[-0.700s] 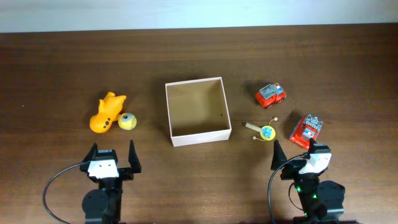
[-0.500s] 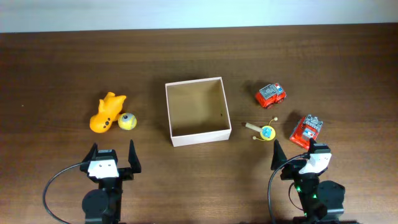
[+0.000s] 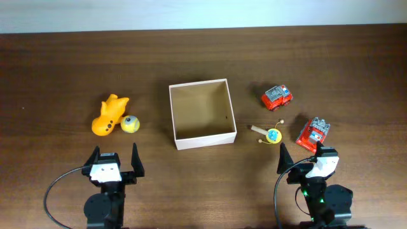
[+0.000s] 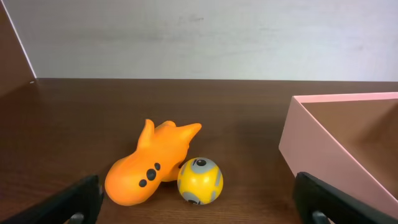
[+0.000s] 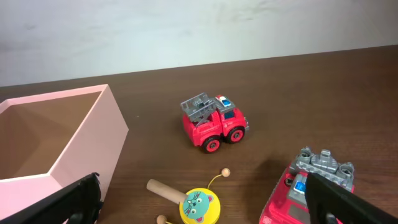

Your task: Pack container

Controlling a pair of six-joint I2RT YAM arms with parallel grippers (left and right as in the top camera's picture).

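Left hand (image 3: pixel 115 153) and right hand (image 3: pixel 300 154) hover at the near edge, fingers spread wide and empty, with the empty container (image 3: pixel 206 140) mid-worktop (image 3: pixel 63 63) between them, ahead and inward of each.

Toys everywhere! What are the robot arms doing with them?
Nothing is picked up yet. The left pincer and the right pincer are both open and hold nothing. The box in the middle is empty. An orange fish and a yellow ball lie on its left. Two red trucks and a small cat toy lie on its right.
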